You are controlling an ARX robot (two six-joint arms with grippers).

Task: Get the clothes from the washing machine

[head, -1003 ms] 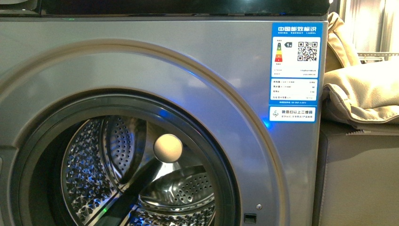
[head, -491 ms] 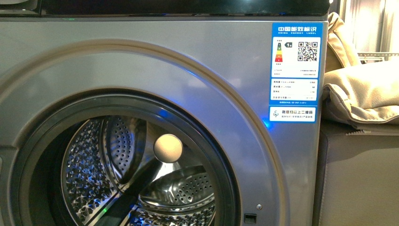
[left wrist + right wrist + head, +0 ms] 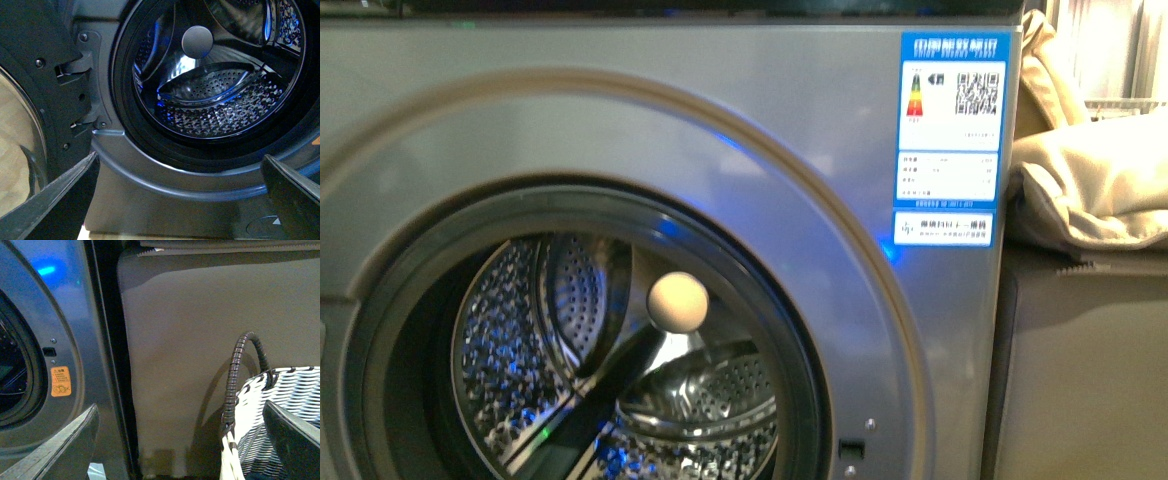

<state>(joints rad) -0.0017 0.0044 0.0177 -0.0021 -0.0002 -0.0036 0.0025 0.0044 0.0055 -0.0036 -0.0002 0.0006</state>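
Note:
The silver-grey washing machine [image 3: 720, 120] fills the front view, its round opening showing the perforated steel drum [image 3: 570, 380]. No clothes show in the drum or in any view. In the left wrist view my left gripper [image 3: 180, 200] is open, low in front of the drum mouth [image 3: 215, 110], with nothing between its fingers. The washer's door [image 3: 45, 75] stands swung open beside it. My right gripper [image 3: 180, 440] is open and empty, between the washer's side [image 3: 65, 315] and a woven basket [image 3: 280, 410].
A blue energy label [image 3: 950, 120] is stuck on the washer's upper right. Beige cloth [image 3: 1090, 190] lies on a brown upholstered block [image 3: 200, 340] right of the machine. The grey-and-white basket has a dark wrapped handle [image 3: 235, 375]. An orange sticker [image 3: 61, 381] marks the washer's front.
The front view has shifted and blurred: the washer, its label and the drum now sit a little higher in the picture. Nothing was taken hold of.

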